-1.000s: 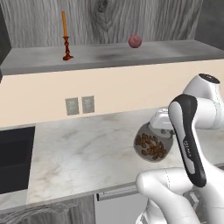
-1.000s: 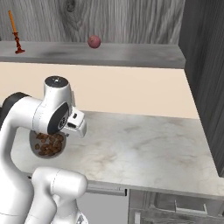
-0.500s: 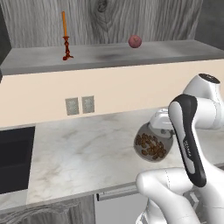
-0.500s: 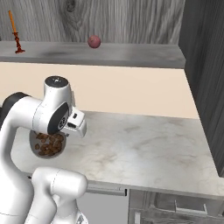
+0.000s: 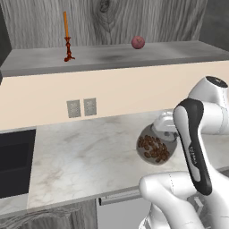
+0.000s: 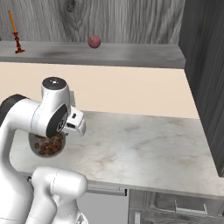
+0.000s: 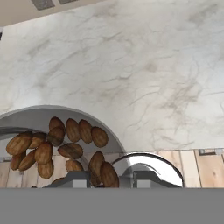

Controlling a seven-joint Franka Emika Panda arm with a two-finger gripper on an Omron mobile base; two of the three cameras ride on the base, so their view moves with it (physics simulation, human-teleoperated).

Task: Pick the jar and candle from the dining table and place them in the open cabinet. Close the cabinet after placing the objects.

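My gripper [image 7: 109, 179] is shut on the jar [image 5: 153, 147], a round clear glass jar with brown nuts inside. The jar [image 6: 47, 145] hangs tilted just above the front of a marble counter [image 5: 85, 156], its neck toward my hand [image 5: 164, 124]. In the hand view the jar [image 7: 61, 144] sits between my fingertips with the counter beyond it. The candle [image 5: 67, 36], orange in a dark red holder, stands upright on the grey shelf [image 5: 116, 56] of the open cabinet, high above the counter at the left; the candle [image 6: 15, 33] is far from my gripper. The dining table is out of view.
A small red ball [image 5: 137, 42] rests on the same shelf, right of the candle. A dark wood-grain door panel [image 6: 203, 74] stands at the right. Two wall outlets [image 5: 82, 107] sit on the beige backsplash. A black sink [image 5: 13, 163] is set in the counter at the left.
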